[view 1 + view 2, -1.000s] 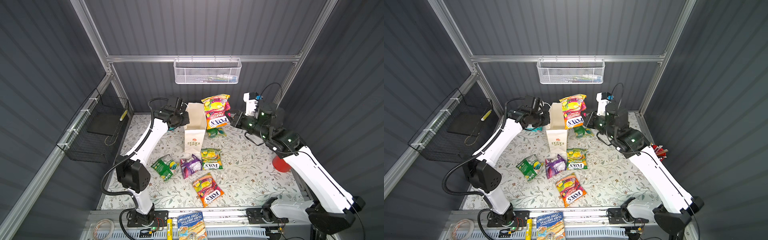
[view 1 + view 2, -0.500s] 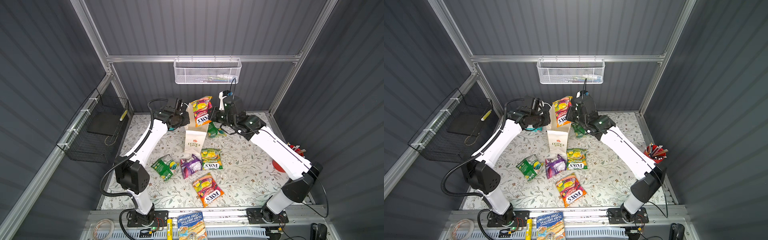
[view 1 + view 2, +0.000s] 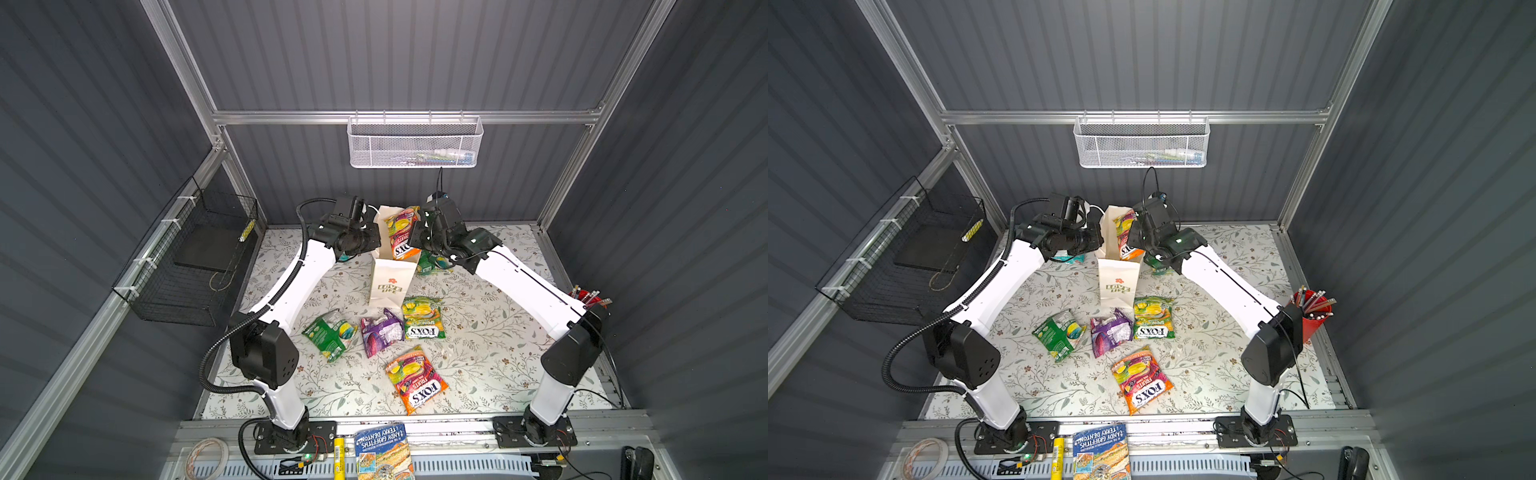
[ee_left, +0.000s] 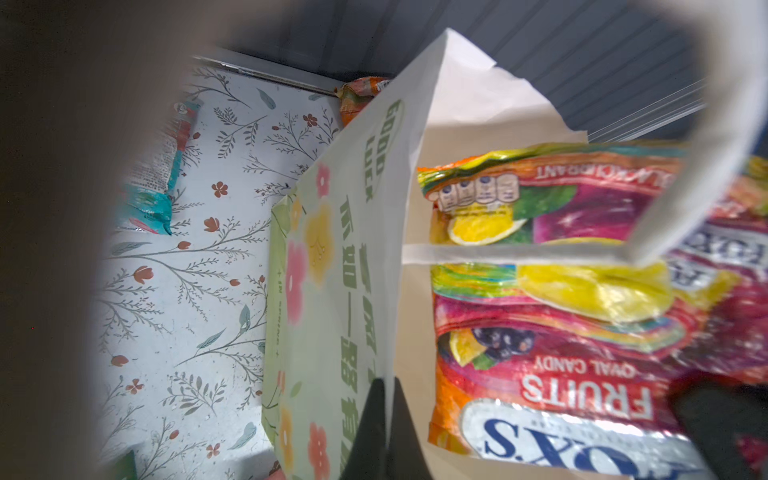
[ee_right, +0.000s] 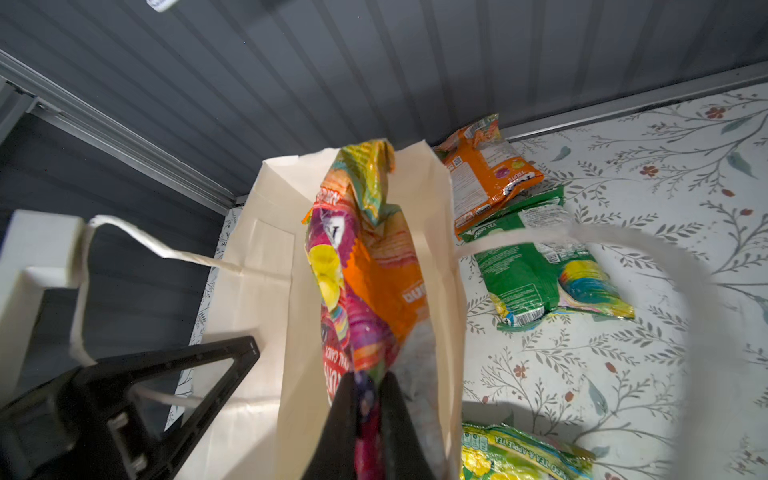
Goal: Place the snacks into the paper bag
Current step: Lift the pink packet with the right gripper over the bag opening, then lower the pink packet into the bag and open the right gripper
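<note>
The crinkly orange plastic FOX'S candy packet [image 5: 365, 270] looks light, soft and slippery, so a firm pinch on a flat sealed edge probably suits it best. It hangs partly inside the mouth of the tall white paper carrier bag [image 3: 388, 278], which seems thin and easy to tip. The right gripper [image 5: 368, 415] is clenched on one edge of the packet, and its arm reaches over the bag with the wrist angled down. The left gripper [image 4: 384, 424] pinches the bag's side wall near the rim, its arm stretched forward, likely steadying the opening.
</note>
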### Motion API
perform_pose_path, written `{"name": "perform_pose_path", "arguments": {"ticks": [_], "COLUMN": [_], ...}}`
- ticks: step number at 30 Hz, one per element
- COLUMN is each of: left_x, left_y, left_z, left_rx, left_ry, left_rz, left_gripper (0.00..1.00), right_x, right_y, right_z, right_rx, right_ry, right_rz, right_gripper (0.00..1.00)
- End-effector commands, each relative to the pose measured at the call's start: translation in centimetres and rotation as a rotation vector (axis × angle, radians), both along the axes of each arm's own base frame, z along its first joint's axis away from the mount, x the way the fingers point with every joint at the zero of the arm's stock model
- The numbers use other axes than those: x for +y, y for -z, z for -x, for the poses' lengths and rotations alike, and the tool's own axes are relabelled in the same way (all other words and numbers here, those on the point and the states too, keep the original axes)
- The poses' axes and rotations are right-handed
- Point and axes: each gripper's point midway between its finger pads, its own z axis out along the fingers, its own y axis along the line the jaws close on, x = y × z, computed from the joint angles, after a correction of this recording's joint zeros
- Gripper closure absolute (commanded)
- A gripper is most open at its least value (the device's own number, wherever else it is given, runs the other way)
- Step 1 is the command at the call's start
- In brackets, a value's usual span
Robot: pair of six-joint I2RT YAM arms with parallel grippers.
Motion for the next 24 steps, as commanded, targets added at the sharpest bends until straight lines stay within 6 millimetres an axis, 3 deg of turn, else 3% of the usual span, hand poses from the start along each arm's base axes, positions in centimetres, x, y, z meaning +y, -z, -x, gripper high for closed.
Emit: {"name": "perform_pose_path", "arguments": {"ticks": [1, 14, 18, 20, 24], "left_x": [-0.1, 0.2, 0.5, 0.5, 0.9], "left_y": [-1.1, -0.9, -0.5, -0.3, 0.3], "left_z": [0.6, 0.5, 0.3, 0.3, 0.1], "left_rx": [-0.016, -0.015, -0.009, -0.004, 0.005], "left_ry": [0.009, -0.002, -0.014, -0.02, -0.035], "left_rz": [0.029, 0.017, -0.002, -0.008, -0.029], "left_gripper": [1.0, 1.0, 1.0, 1.0, 1.0], "right_x": [1.1, 3.4, 3.8, 3.8, 4.3], "right_y": [-1.6, 0.2, 0.1, -0.1, -1.5], "right_z": [-0.3, -1.8, -2.0, -2.0, -1.5], "right_rx": [-0.026, 0.018, 0.015, 0.012, -0.012], "right_ry": [0.006, 0.025, 0.014, 0.012, -0.025], "right_rz": [-0.06, -0.082, -0.087, -0.092, -0.106], "right_gripper": [1.0, 0.99, 0.87, 0.72, 0.56]}}
